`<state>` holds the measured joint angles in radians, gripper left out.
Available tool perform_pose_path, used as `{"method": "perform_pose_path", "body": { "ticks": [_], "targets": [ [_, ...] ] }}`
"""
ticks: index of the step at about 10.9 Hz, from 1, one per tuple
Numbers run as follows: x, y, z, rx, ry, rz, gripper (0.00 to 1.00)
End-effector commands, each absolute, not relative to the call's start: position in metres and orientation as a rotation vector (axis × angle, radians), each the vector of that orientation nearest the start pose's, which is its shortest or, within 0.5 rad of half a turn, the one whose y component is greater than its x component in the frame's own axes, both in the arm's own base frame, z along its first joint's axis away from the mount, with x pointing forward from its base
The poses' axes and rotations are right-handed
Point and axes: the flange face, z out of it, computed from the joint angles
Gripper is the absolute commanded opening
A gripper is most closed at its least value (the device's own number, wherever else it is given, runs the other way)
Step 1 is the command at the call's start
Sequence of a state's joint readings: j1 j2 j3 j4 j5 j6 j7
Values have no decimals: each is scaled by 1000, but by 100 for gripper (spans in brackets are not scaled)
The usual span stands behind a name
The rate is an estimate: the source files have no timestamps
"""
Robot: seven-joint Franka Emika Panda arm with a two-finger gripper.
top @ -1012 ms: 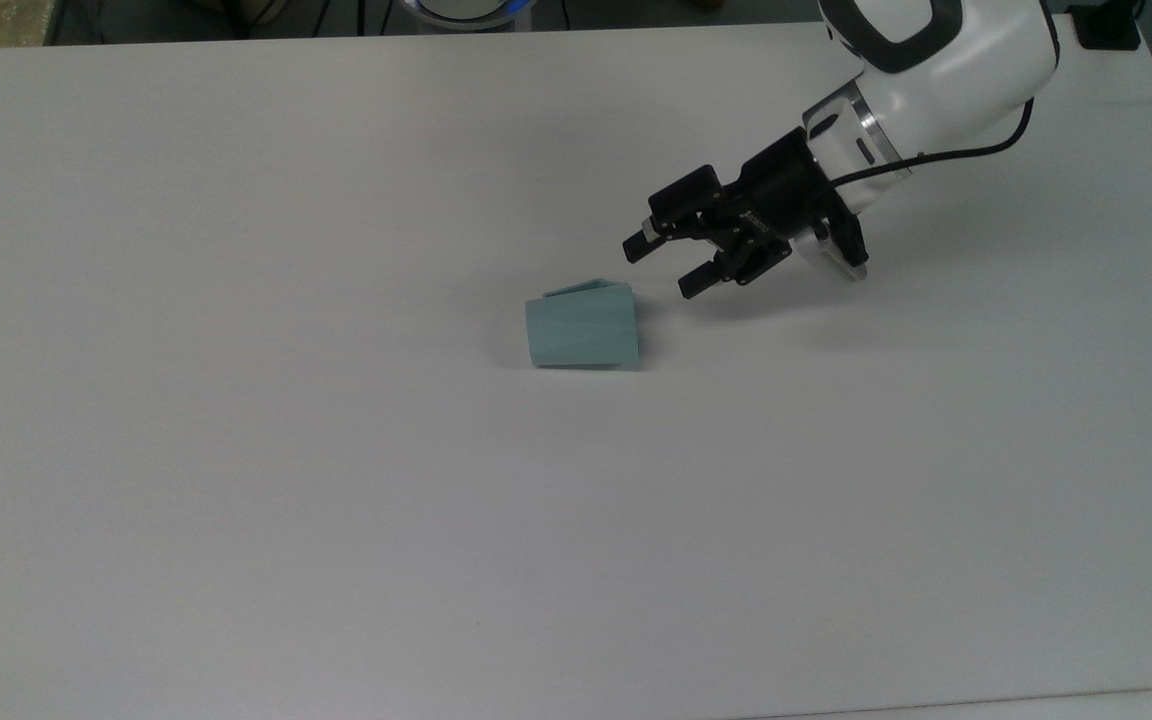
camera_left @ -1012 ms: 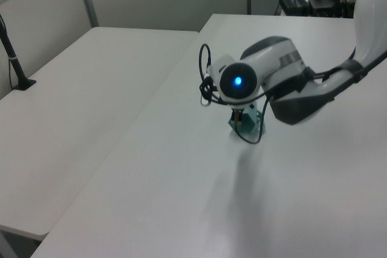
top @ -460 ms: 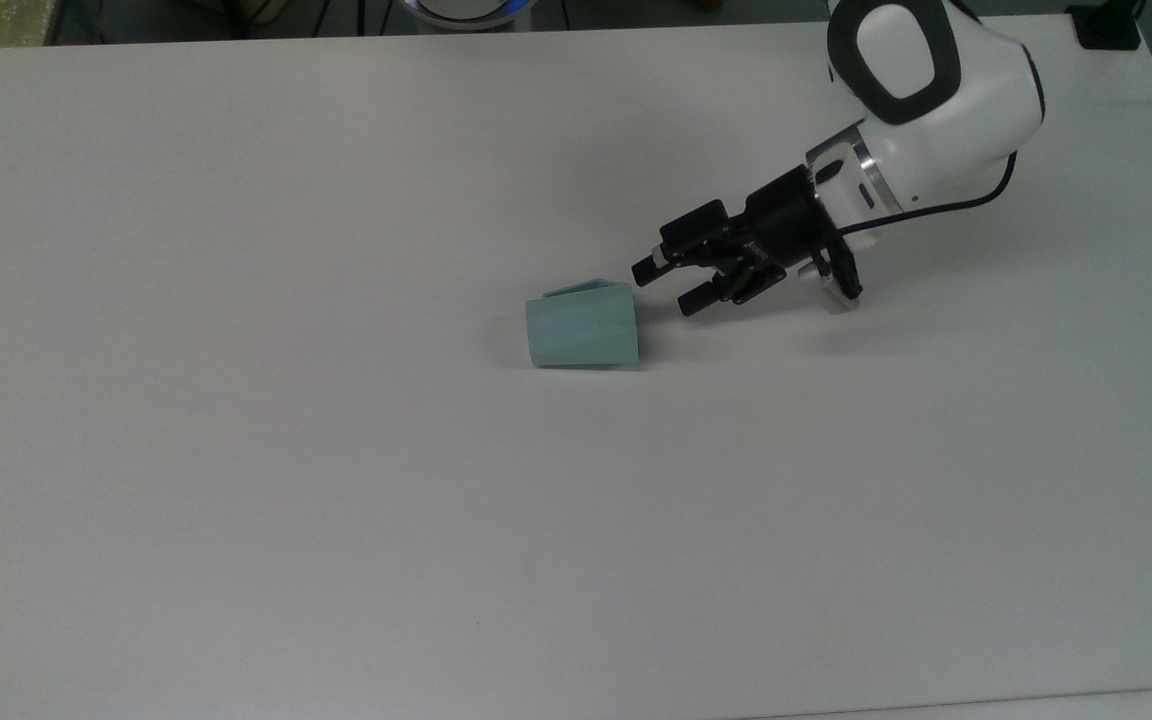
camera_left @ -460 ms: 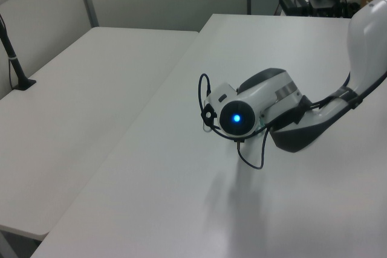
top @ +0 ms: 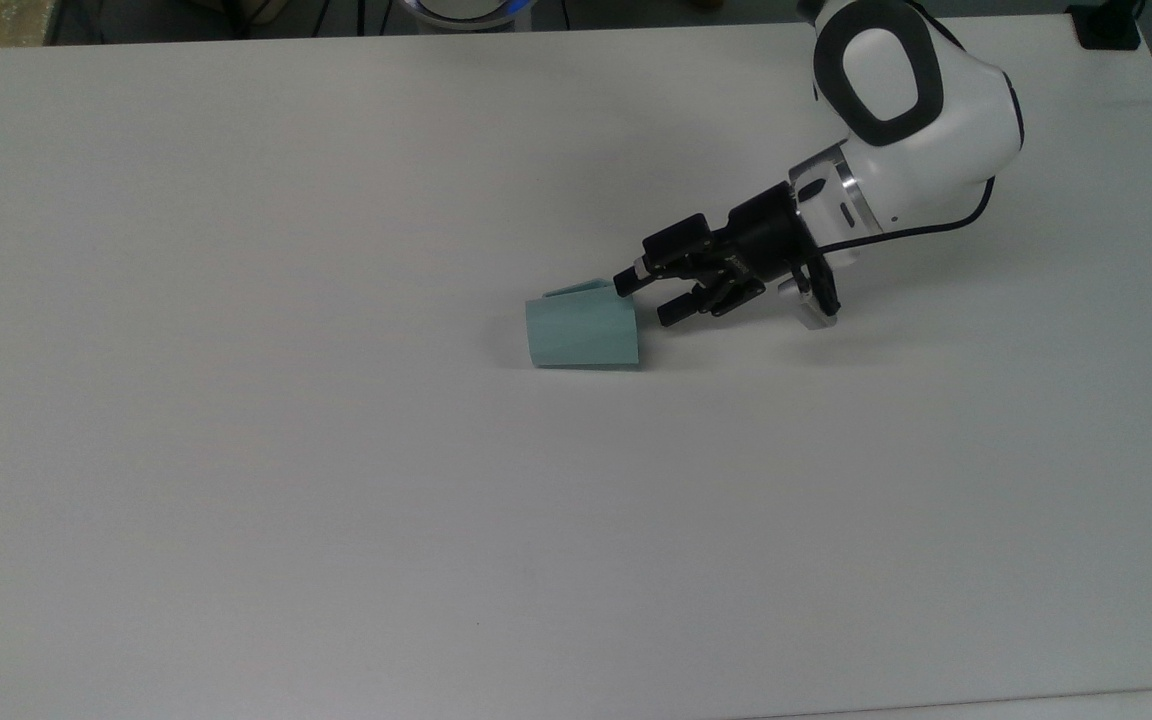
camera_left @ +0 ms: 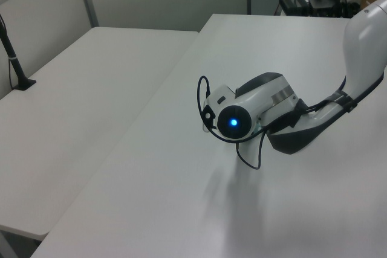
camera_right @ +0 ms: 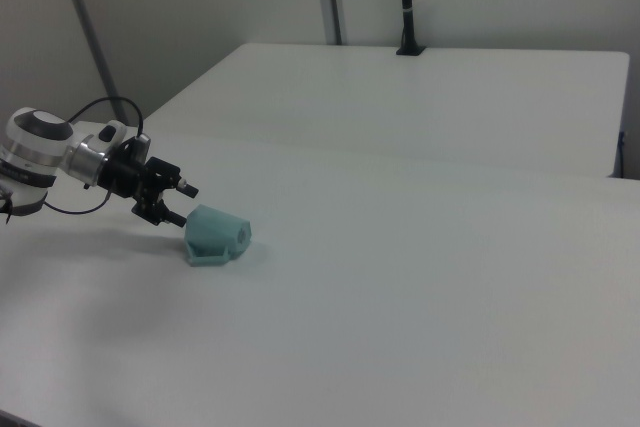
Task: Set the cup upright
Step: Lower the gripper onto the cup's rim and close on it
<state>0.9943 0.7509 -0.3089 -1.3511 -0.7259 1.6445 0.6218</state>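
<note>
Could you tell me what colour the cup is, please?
The cup is pale teal-green, clearest in the top view.

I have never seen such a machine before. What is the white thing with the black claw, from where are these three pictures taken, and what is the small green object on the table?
The white thing is a robot arm. The black claw at its end is its tool, two fingers that close to grip things. Here the fingers are open and hold nothing.

The three pictures show one moment from three cameras. The top view looks down on the white table. The left view looks along the arm from behind, so the arm's body with its blue light stands in front. The right view looks from the side across the table.

The green object is a small plastic cup. It lies on its side, not upright. In the right view the tool is just beside the cup, reaching toward its wide end. Whether it already touches, I cannot tell.
</note>
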Motion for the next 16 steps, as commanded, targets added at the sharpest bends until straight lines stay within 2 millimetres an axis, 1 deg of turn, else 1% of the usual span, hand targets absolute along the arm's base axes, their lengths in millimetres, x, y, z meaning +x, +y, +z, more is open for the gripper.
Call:
{"method": "perform_pose_path", "body": {
  "ticks": [1,3,4,5,7,8,9,11,13,14,15,16],
  "targets": [
    [559,406,290,2067,336,272,91],
    [558,402,285,2060,336,257,91],
    [556,401,281,2054,339,247,83],
    [556,400,281,2054,336,248,68],
    [557,399,280,2055,340,248,21],
    [558,398,281,2057,340,250,5],
    [558,398,279,2057,343,250,0],
    [558,399,278,2059,353,244,0],
    [557,394,272,2051,356,224,0],
    [558,394,278,2053,346,227,0],
    [558,394,292,2068,331,236,0],
    [559,394,316,2099,311,261,0]
  ]
}}
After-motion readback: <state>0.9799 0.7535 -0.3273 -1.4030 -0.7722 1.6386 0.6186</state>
